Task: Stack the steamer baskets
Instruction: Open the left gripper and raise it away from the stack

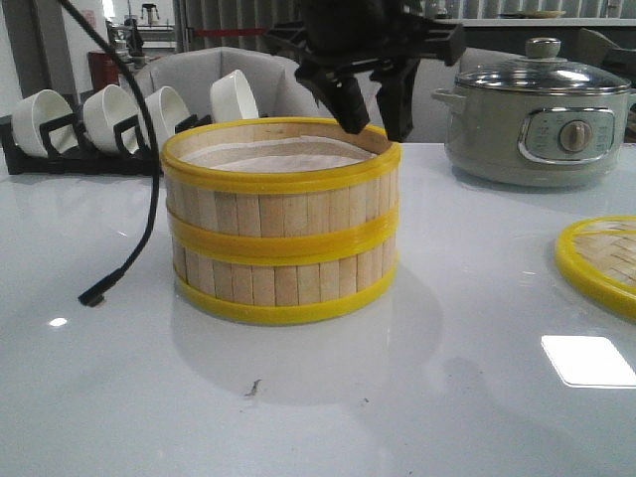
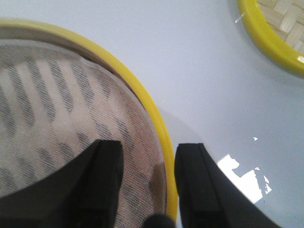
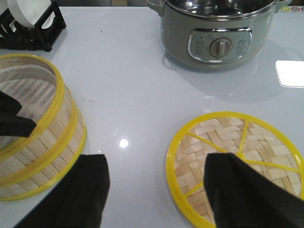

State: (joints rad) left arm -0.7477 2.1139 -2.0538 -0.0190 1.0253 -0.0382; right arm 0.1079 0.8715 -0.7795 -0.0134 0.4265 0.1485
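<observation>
The two round steamer baskets of pale bamboo slats with yellow plastic rims [image 1: 281, 234] stand one on the other on the glossy white table [image 1: 447, 397], left of centre in the front view, their rims aligned. A white mesh liner [image 2: 57, 118] shows inside the upper basket.

The left gripper [image 2: 147, 183] stands at the upper basket's right rim with its jaws apart, one finger inside over the liner and one outside the wall; neither pad visibly presses the rim. The right gripper [image 3: 156, 194] hangs with jaws wide apart over bare table between the stack and the flat woven bamboo lid with a yellow rim [image 3: 235, 166], holding nothing.

Assessment: stacking appears complete. The baskets look light and fairly stiff, though the thin slat wall would likely flex or crack under a hard squeeze, and the smooth plastic rim may slip. The rim edge, pinched across the wall, is the sound grasp point. A sideways nudge could shift the upper basket off its seat.

A grey electric cooker with a glass lid [image 1: 542, 114] stands behind, well apart.
</observation>
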